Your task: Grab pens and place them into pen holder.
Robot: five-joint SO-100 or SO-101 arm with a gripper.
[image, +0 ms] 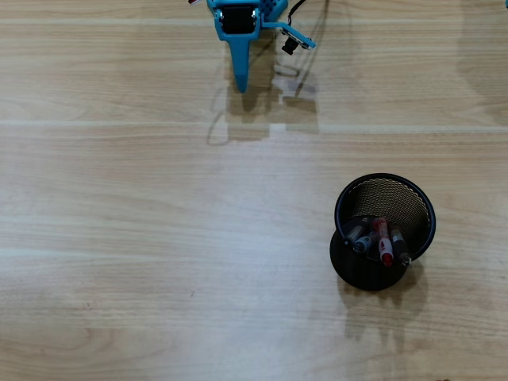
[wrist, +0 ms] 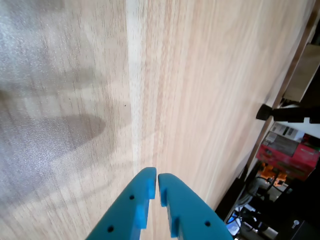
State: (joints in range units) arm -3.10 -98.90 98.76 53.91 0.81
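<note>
A black mesh pen holder (image: 385,198) stands on the wooden table at the lower right of the overhead view. Several pens (image: 382,240) stand inside it, one of them red, the others dark or grey. My blue gripper (image: 240,79) is at the top of the overhead view, far from the holder, pointing down the picture. In the wrist view the gripper (wrist: 157,176) enters from the bottom edge with its two blue fingers (wrist: 137,200) nearly touching and nothing between them. No pen lies loose on the table in either view.
The wooden table (image: 159,238) fills the overhead view. In the wrist view the table's edge (wrist: 280,95) runs down the right side, with a red box (wrist: 295,155) and clutter beyond it.
</note>
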